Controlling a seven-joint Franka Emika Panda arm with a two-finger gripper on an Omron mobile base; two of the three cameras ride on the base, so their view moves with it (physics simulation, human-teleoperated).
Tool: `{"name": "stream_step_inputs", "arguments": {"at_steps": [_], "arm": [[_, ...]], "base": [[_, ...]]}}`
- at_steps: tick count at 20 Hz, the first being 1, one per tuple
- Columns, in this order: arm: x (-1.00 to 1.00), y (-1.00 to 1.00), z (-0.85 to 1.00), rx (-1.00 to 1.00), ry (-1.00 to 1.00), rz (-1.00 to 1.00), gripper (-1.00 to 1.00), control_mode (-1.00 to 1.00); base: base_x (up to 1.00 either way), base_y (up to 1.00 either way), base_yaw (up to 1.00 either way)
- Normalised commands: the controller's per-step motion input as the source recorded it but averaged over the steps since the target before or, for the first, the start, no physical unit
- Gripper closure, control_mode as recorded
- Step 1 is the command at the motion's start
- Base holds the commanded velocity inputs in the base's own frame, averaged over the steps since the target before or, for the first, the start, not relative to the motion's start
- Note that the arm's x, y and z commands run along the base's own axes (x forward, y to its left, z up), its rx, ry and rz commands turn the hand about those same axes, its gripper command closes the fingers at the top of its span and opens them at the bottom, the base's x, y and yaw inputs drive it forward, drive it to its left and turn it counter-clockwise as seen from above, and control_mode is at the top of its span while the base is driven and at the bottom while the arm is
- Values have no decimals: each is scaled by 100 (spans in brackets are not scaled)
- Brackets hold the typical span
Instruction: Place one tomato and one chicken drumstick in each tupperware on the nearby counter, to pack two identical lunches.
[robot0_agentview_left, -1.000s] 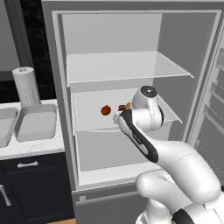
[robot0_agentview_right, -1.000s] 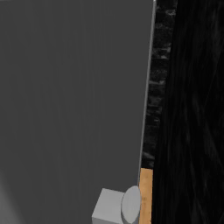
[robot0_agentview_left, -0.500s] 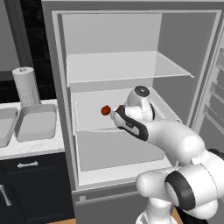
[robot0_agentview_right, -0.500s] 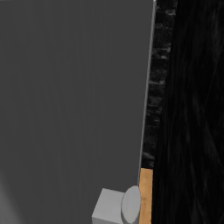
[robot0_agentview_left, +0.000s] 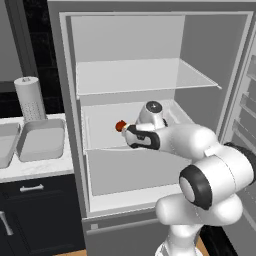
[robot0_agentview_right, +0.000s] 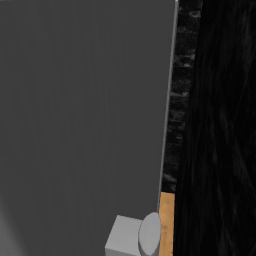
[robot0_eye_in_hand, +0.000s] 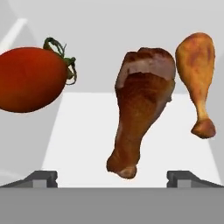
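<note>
In the hand view a browned chicken drumstick (robot0_eye_in_hand: 141, 107) lies straight ahead on the pale fridge shelf, its bone end just beyond my open gripper (robot0_eye_in_hand: 114, 179). Nothing is between the fingertips (robot0_eye_in_hand: 42, 178). A red tomato (robot0_eye_in_hand: 33, 79) with a green stem sits to its left, and a second, lighter drumstick (robot0_eye_in_hand: 197, 74) to its right. In the left base view my gripper (robot0_agentview_left: 128, 133) reaches onto the middle fridge shelf beside the tomato (robot0_agentview_left: 120, 126). Two light-grey tupperware tubs (robot0_agentview_left: 41, 139) (robot0_agentview_left: 5, 144) rest on the white counter (robot0_agentview_left: 37, 168) at the left.
A paper-towel roll (robot0_agentview_left: 29, 98) stands behind the tubs. The fridge's left wall (robot0_agentview_left: 76, 125) separates the shelf from the counter, and a glass shelf (robot0_agentview_left: 135, 75) hangs above my hand. The open fridge door (robot0_agentview_right: 80, 115) blocks the right base view.
My arm has stretched further into the fridge, bringing the hand lower and closer to the food on the middle shelf. The jaws stay open.
</note>
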Motion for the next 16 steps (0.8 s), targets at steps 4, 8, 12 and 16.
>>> {"name": "stream_step_inputs", "arguments": {"at_steps": [4, 8, 12, 16], "arm": [[44, 0, -22, 0, 0, -3, -100, -100], [46, 0, -18, 0, 2, -2, -100, -100], [36, 0, -44, 0, 0, 0, 100, -100], [6, 0, -76, 0, 5, 0, 100, -100]], "base": [[0, 0, 0], [0, 0, 0], [0, 0, 0], [0, 0, 0]]}}
